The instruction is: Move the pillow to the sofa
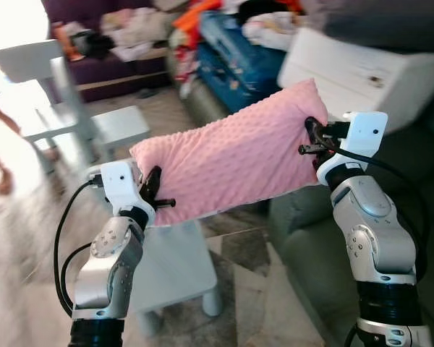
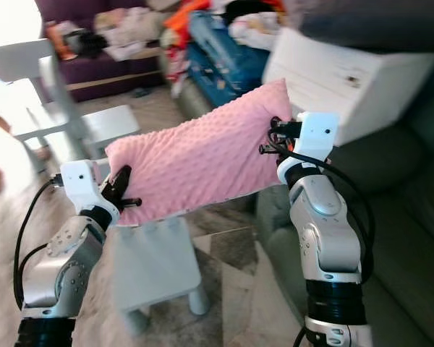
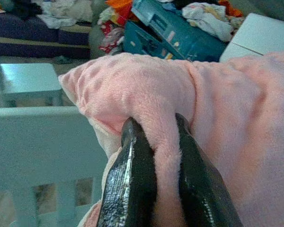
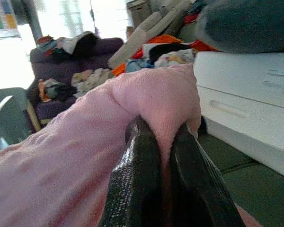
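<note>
No text, label, brand, number or sign is showing legibly in any view. A patch of coloured squares [image 4: 1, 15] is appearing far beyond the right end effector, but it is too blurred to read.

The floor [image 1: 271, 303] was pale and patterned. A small light-blue stool [image 1: 177, 271] stood directly on it beside the dark green sofa [image 1: 325, 238]. A light-blue chair [image 1: 72, 108] stood farther back. The sofa seat carried a white box [image 1: 354, 76] and a blue suitcase [image 1: 235, 54].
</note>
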